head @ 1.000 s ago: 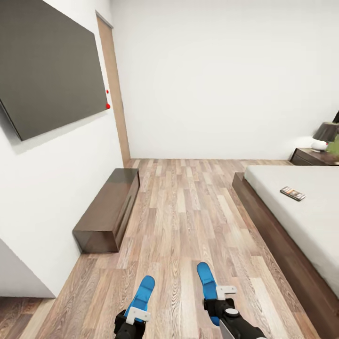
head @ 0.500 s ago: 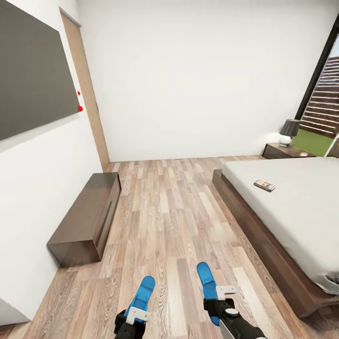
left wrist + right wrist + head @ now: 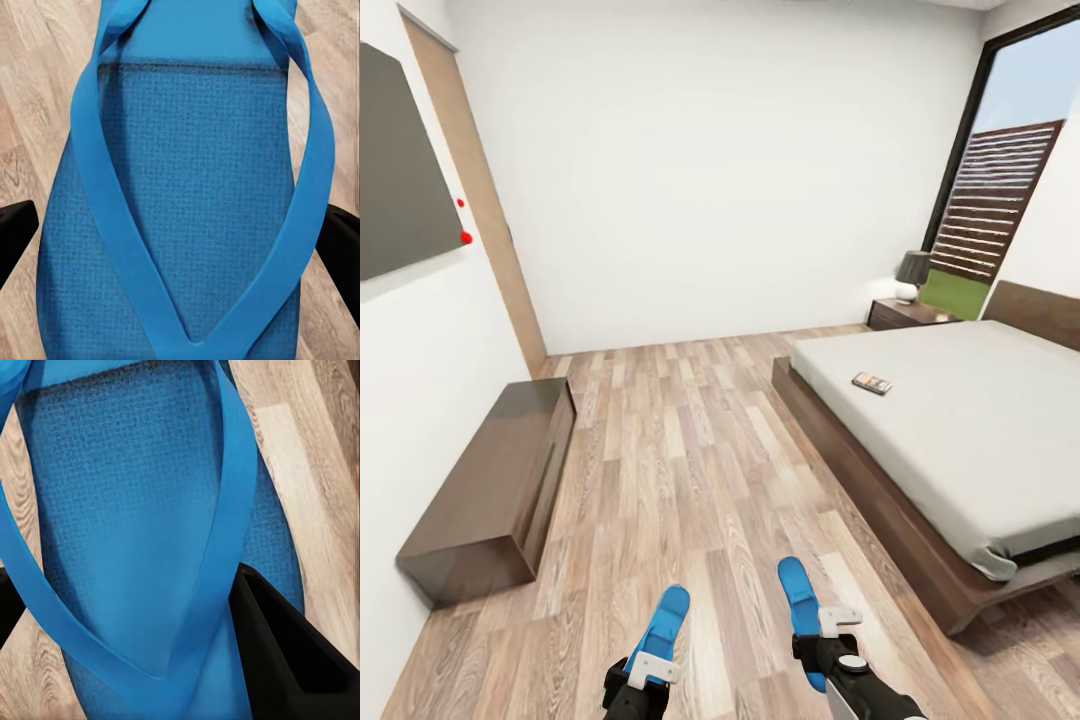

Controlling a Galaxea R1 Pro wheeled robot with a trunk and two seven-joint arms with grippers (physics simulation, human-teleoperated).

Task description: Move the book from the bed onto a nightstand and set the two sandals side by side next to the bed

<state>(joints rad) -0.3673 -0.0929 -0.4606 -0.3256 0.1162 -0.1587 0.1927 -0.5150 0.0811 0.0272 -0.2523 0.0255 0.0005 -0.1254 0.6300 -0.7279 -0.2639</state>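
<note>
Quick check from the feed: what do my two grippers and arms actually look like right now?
In the head view, the left gripper and right gripper each have a black body with white bracket-like finger pieces. The right arm is glossy black with a round grey joint cap and a pale panel. In the wrist views, the fingers look matt black and blocky.

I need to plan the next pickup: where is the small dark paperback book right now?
In the head view the small dark paperback book lies flat on the pale grey mattress of the bed, on the robot's right, towards the dark wooden nightstand.
</note>
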